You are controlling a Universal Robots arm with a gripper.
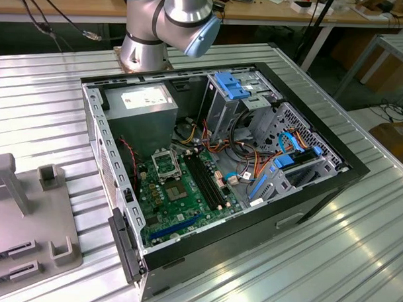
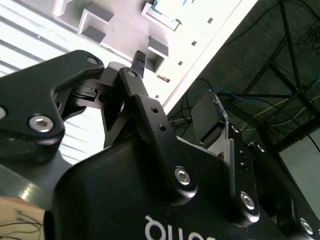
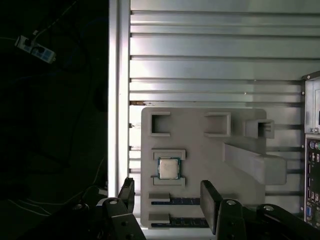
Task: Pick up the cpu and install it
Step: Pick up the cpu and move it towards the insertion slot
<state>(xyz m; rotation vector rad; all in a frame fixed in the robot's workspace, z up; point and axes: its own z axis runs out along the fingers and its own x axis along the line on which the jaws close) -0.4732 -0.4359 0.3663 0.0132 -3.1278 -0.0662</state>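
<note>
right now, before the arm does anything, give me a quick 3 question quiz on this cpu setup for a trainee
1. True or false: the gripper is holding the cpu.
2. Where does the cpu lie? A) in the motherboard socket B) in a recess of the grey fixture C) on the bare ribbed table
3. Fill in: the gripper's fingers stand ____.
Key: 1 false; 2 B; 3 open.

Nothing here can be read for certain. In the second wrist view, white lettering (image 2: 172, 231) crosses the black body of the gripper (image 2: 172, 86), cut off by the frame edge. In the exterior view, upper left of centre, a white label (image 1: 142, 96) on the power supply (image 1: 140, 119) carries print too small to make out.
</note>
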